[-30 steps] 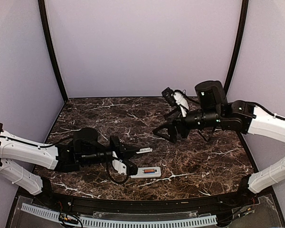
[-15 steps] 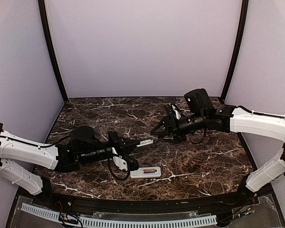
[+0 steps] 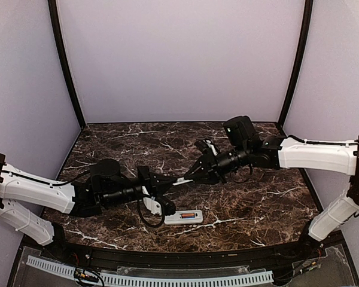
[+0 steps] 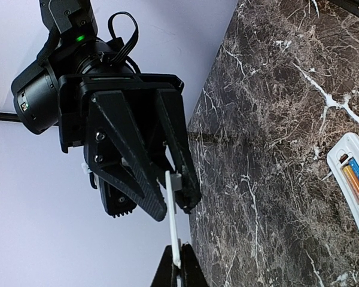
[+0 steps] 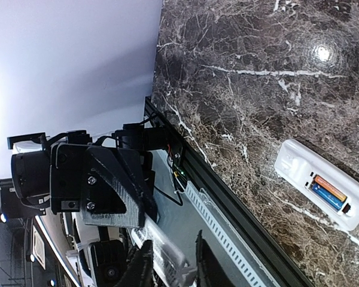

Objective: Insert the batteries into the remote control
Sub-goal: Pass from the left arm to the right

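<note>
Remote control (image 3: 173,218) | batteries (image 5: 329,192) seated | cover (image 4: 174,230) in left gripper (image 4: 178,270) | lettering unreadable

At four o'clock the remote control (image 5: 296,167) lies on the marble table (image 5: 257,60), orange and blue batteries (image 5: 328,192) seated inside. At six o'clock the right gripper (image 5: 170,270) flanks a white cover (image 5: 166,256).

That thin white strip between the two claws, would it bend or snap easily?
Probably stiff: the cover piece runs straight, without sagging, from the left gripper to the right gripper. Likely light, being so thin. Twisting might snap it.
</note>
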`<move>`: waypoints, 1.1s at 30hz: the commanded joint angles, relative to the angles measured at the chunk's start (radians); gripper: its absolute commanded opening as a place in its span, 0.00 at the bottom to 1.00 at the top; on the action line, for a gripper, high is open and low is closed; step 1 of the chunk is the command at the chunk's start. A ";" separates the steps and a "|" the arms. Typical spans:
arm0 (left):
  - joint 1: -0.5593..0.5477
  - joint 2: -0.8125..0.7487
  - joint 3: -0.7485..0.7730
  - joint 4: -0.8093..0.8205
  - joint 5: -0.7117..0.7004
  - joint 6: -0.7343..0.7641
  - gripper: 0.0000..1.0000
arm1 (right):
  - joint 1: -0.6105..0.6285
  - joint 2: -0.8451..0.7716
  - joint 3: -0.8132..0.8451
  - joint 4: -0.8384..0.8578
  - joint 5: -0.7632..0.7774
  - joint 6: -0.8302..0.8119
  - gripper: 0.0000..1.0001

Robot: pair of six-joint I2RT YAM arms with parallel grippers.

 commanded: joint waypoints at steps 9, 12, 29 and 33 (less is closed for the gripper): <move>-0.003 -0.003 -0.010 0.018 -0.004 -0.005 0.00 | 0.009 -0.003 -0.017 0.126 -0.081 0.058 0.06; -0.003 0.000 -0.011 0.018 -0.005 -0.005 0.00 | 0.009 -0.008 -0.016 0.131 -0.086 0.065 0.00; -0.003 -0.005 -0.010 -0.068 -0.019 -0.101 0.29 | -0.009 -0.074 -0.063 0.090 0.012 0.059 0.00; -0.003 -0.004 -0.010 -0.071 -0.026 -0.126 0.32 | -0.015 -0.083 -0.080 0.089 0.027 0.062 0.00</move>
